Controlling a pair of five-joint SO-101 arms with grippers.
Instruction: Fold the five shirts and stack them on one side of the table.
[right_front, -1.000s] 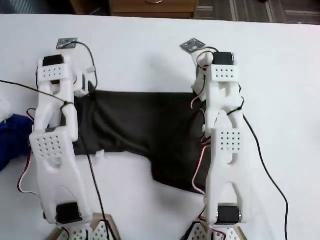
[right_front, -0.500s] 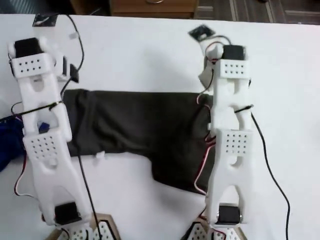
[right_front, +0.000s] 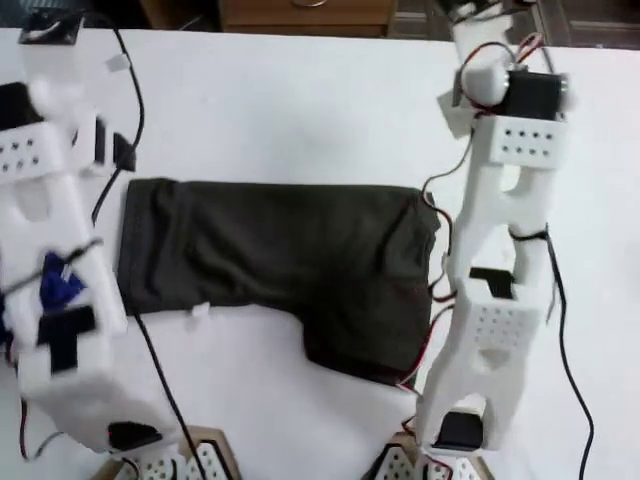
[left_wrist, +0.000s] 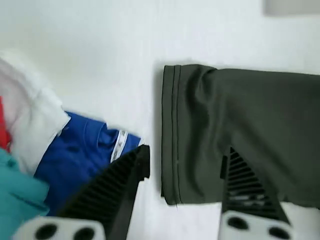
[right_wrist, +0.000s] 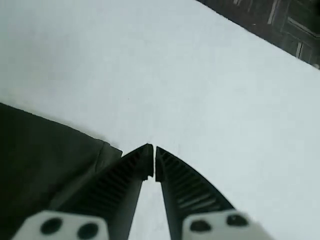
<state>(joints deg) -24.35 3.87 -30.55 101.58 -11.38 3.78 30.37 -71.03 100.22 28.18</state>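
A dark olive shirt (right_front: 280, 265) lies folded flat in the middle of the white table (right_front: 300, 110). My left arm (right_front: 50, 230) stands raised at the shirt's left end. Its gripper (left_wrist: 185, 165) hangs open above the shirt's hemmed edge (left_wrist: 200, 130), with nothing between its fingers. My right arm (right_front: 500, 280) stands beside the shirt's right end. The right gripper (right_wrist: 153, 156) is shut on nothing, over bare table just past the dark shirt's corner (right_wrist: 45, 155). A blue shirt (left_wrist: 80, 160), a white one (left_wrist: 30, 110) and a teal one (left_wrist: 15, 200) lie heaped to the left.
The heap shows as a blue patch (right_front: 55, 285) behind my left arm in the high view. Cables (right_front: 155, 370) trail over the table by both arm bases. Wooden furniture (right_front: 300, 12) stands beyond the far edge. Bare table stretches behind the shirt and at the right.
Both arms have risen and swung outward off the dark shirt's ends, the left one leftward, the right one rightward. The shirt now lies uncovered and flatter.
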